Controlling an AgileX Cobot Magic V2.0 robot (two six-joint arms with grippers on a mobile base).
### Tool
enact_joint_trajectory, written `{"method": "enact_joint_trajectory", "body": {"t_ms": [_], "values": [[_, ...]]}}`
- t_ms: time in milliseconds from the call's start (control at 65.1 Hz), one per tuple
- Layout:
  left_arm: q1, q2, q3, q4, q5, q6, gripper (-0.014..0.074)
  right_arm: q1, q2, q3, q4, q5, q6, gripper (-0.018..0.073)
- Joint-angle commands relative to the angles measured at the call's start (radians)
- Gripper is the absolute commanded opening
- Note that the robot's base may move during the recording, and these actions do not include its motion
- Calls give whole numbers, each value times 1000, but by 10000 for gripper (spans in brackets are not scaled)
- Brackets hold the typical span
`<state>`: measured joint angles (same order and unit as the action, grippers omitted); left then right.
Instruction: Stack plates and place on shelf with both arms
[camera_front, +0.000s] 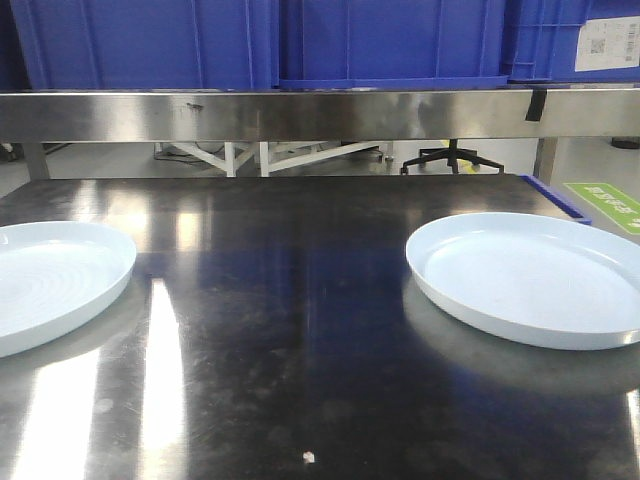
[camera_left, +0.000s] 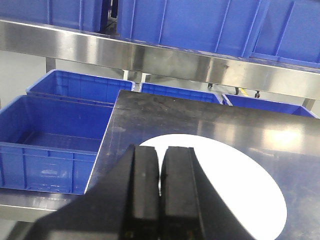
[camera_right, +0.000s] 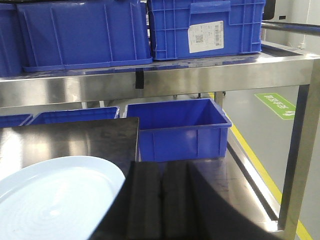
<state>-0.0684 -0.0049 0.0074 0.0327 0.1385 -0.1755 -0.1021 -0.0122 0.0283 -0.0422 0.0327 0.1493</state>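
The table (camera_front: 300, 340) bears 2 unstacked plates, well apart: left plate (camera_front: 50, 280) at the frame's left edge, right plate (camera_front: 530, 275) at right. The shelf (camera_front: 300, 110) across the top carries blue crates (camera_front: 150, 40), contents hidden. The left gripper (camera_left: 161, 150) and right gripper (camera_right: 161, 167) are closed, empty, each nearest its own plate.

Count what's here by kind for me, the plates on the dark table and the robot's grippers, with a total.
Glossy pale bluish-white round plates: 2, the left plate and the right plate.
Black grippers, fingers closed: 2, the left gripper and the right gripper.
Total: 4.
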Motion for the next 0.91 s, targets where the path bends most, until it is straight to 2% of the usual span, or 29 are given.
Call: {"method": "enact_joint_trajectory", "body": {"t_ms": [0, 890], "values": [[-5, -18, 3, -10, -86, -4, 88, 1, -10, 1, -10, -97, -6, 48], [-5, -18, 3, -10, -86, -4, 88, 1, -10, 1, -10, -97, -6, 48]]}}
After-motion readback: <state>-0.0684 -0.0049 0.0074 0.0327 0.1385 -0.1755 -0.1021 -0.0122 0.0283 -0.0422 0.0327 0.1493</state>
